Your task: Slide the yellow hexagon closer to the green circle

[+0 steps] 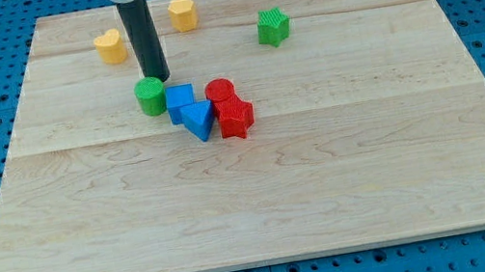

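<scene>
In the camera view, my tip [161, 78] sits on the wooden board [326, 171] just above the green circle [150, 96], at that block's upper right edge, so close that I cannot tell whether the two touch. I carry no claw, only the dark rod [142, 35], so there is nothing to open or close. The yellow hexagon [182, 14] lies near the view's top, up and to the right of my tip and apart from it. A second yellow block [111, 46], heart-like in outline, lies to the left of the rod. A green star-shaped block [273, 27] stands alone toward the upper right. Just right of the green circle, a blue square [180, 99], a blue triangle [198, 120], a red cylinder [220, 91] and a red star-like block [236, 116] crowd together, touching.
</scene>
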`<state>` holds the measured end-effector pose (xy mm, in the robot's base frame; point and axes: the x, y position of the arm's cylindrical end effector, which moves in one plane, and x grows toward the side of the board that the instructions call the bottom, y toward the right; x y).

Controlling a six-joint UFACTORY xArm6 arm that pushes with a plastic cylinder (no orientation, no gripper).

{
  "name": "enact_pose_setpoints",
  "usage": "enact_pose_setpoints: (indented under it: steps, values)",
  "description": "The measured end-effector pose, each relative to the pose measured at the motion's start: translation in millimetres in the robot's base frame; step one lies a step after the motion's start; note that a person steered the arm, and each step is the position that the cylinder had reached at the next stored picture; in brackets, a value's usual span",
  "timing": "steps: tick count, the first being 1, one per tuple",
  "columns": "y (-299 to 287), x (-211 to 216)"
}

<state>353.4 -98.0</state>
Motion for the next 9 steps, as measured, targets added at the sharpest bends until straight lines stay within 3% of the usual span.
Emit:
enact_pose_setpoints:
  steps: [1, 2, 3, 4, 5, 6, 8, 9]
  values:
    - [-4, -8]
    - [42, -27]
    - [112, -93]
    - [110, -156]
    - [72, -144]
    - [12, -93]
    - [-24, -113]
    - [-37, -69]
